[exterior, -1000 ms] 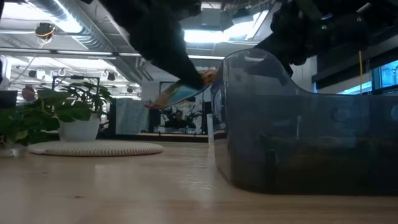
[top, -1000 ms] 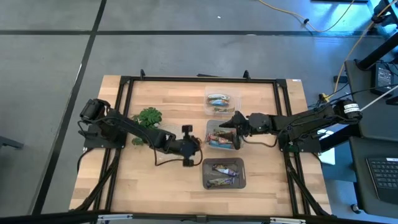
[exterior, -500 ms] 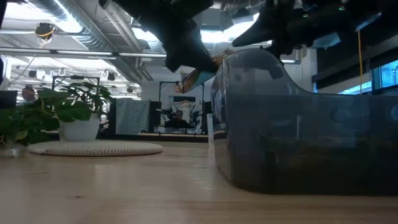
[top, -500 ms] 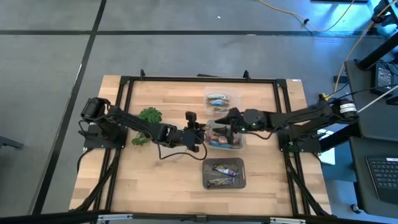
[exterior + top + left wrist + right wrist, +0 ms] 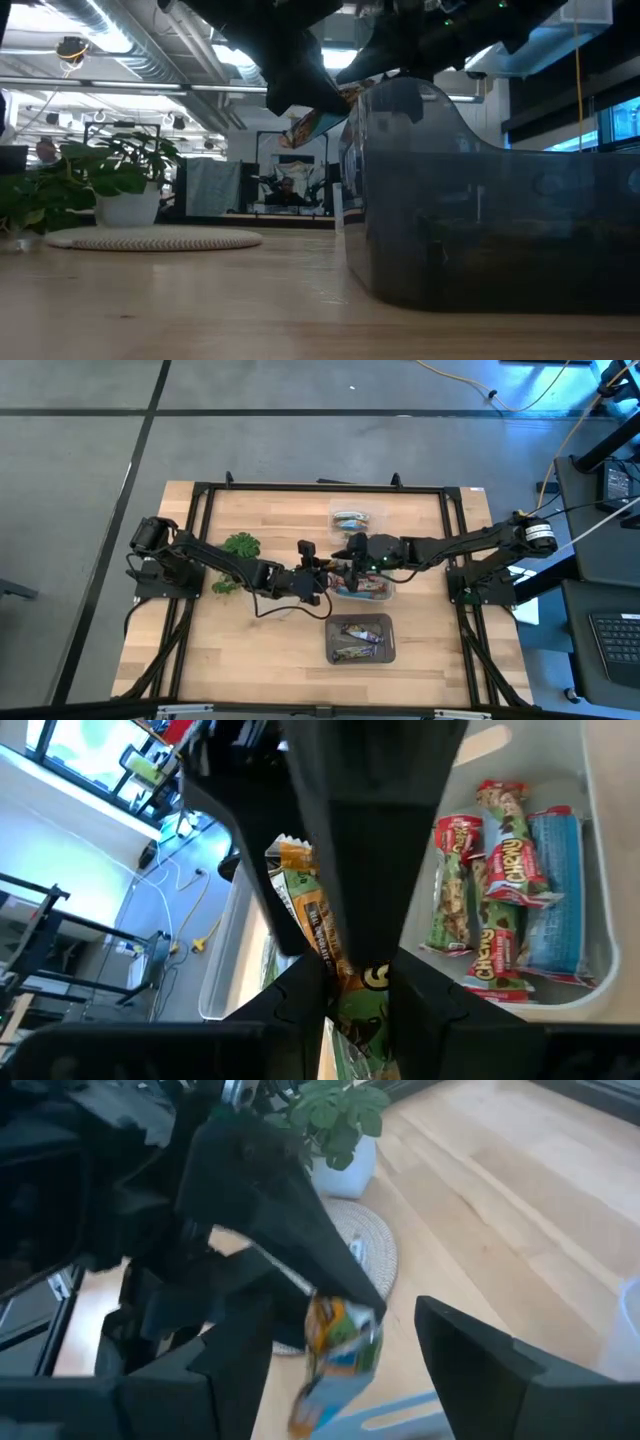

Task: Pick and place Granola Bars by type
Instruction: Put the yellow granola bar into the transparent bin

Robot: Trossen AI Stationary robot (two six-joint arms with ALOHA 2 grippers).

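Near the table centre, the left gripper (image 5: 322, 572) is held just at 9 o'clock of the middle bin (image 5: 384, 592), clenched on a granola bar (image 5: 322, 925). This bar, with a yellow-green wrapper, is pinched between the two dark fingers (image 5: 300, 1000) and is raised clear of the wooden table (image 5: 250, 650). From table level, the same bar (image 5: 308, 122) is seen hanging beside the rim of a dark grey bin (image 5: 480, 220).

At 3 o'clock of the left gripper, the right gripper (image 5: 352, 556) is positioned over the middle bin, facing the held bar (image 5: 335, 1348); its fingers (image 5: 500, 1370) are spread apart and nothing is gripped.

Two clear bins and one dark grey bin are set in a column. Red-green and blue bars (image 5: 510, 890) lie in the middle bin. More bars lie in the bin at 12 o'clock (image 5: 375, 517) and in the bin at 6 o'clock (image 5: 390, 653).

A potted plant (image 5: 239, 547) on a round mat (image 5: 150, 238) stands at 9 o'clock of the bins.
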